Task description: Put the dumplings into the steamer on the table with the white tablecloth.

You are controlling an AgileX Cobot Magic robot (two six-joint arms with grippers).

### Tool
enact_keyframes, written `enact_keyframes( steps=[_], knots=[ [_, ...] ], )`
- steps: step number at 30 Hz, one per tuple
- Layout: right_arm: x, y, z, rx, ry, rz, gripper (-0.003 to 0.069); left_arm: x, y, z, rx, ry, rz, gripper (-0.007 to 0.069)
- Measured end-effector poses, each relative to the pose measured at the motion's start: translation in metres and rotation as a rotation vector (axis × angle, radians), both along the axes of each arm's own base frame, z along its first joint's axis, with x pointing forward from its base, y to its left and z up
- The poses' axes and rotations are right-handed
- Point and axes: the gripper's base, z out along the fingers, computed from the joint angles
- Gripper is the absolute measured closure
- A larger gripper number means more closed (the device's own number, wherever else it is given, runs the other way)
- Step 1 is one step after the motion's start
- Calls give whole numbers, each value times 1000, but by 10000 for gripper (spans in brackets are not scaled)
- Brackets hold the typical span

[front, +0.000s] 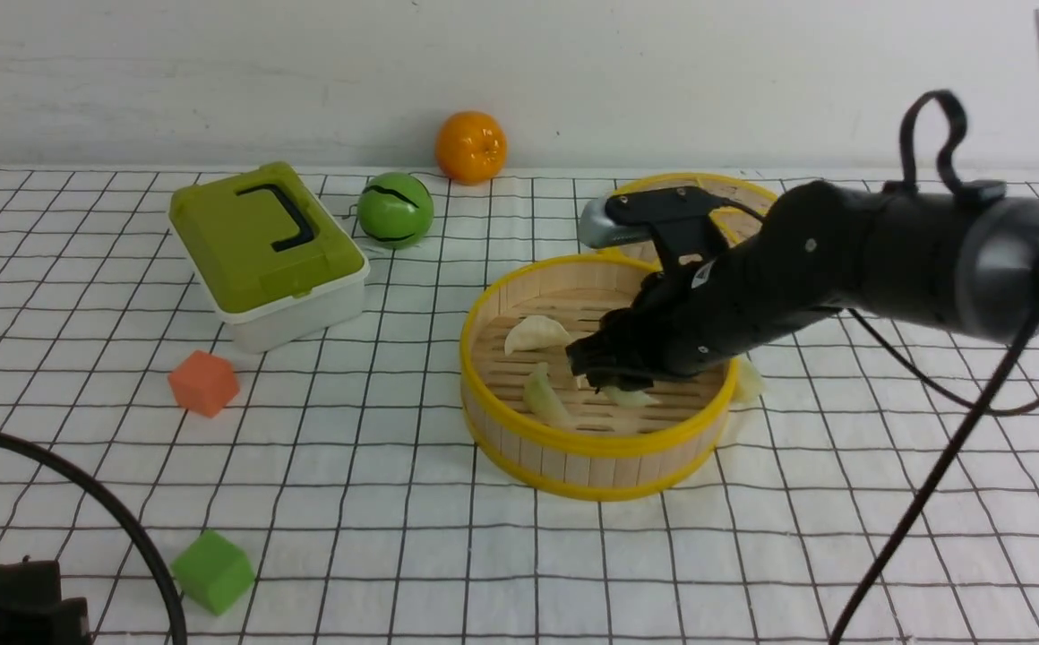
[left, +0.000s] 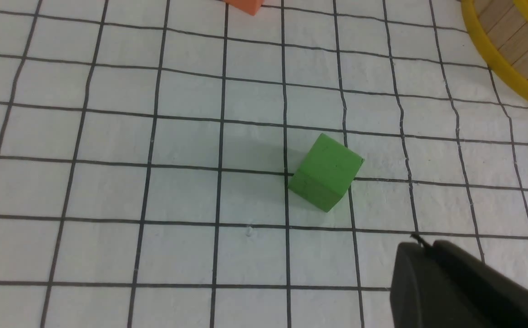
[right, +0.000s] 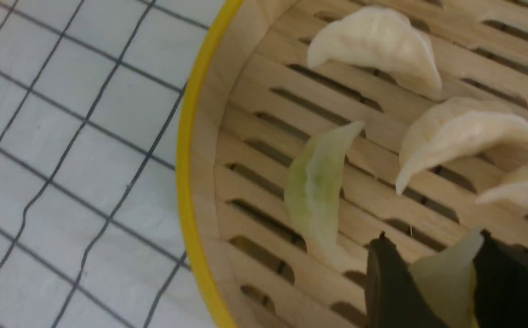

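The round bamboo steamer stands on the white grid tablecloth, right of centre. My right gripper reaches down inside it and is shut on a pale dumpling, just above the slatted floor. Around it on the slats lie a greenish dumpling and three cream dumplings. Another dumpling lies on the cloth against the steamer's right outside wall. My left gripper is shut with nothing in it, raised at the near left, beside a green cube.
A green lidded box, a green ball and an orange stand at the back left. An orange cube sits left of the steamer. The woven lid lies behind the steamer. A black cable curves over the near left.
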Motion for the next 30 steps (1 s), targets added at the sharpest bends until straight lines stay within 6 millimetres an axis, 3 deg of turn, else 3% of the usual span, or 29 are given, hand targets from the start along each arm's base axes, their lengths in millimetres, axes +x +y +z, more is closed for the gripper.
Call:
enact_keyframes(
  steps=[9, 12, 15, 18, 21, 23, 25, 26, 27, 30],
  knots=[
    [9, 6, -30, 76, 76, -83, 433, 0, 0, 0, 0, 0, 0, 602],
    [10, 6, -32, 94, 80, -101, 431, 0, 0, 0, 0, 0, 0, 601],
    [10, 6, -32, 104, 83, -109, 391, 0, 0, 0, 0, 0, 0, 597],
    [10, 7, -31, 107, 83, -110, 277, 0, 0, 0, 0, 0, 0, 594],
    [8, 5, -18, 120, 60, -106, 172, 0, 0, 0, 0, 0, 0, 590],
    [7, 4, -11, 128, 45, -106, 149, 0, 0, 0, -1, 0, 0, 589],
    [4, -2, 16, 157, -10, -113, 114, 0, 0, 0, -3, 1, 0, 588],
    [4, -4, 20, 161, -17, -115, 112, 0, 0, 0, -3, 1, 0, 588],
    [3, -14, 36, 178, -50, -132, 107, 0, 0, 0, -3, 2, 1, 587],
    [6, -44, 61, 176, -107, -171, 106, 0, 0, 0, -4, 0, 0, 585]
  ],
)
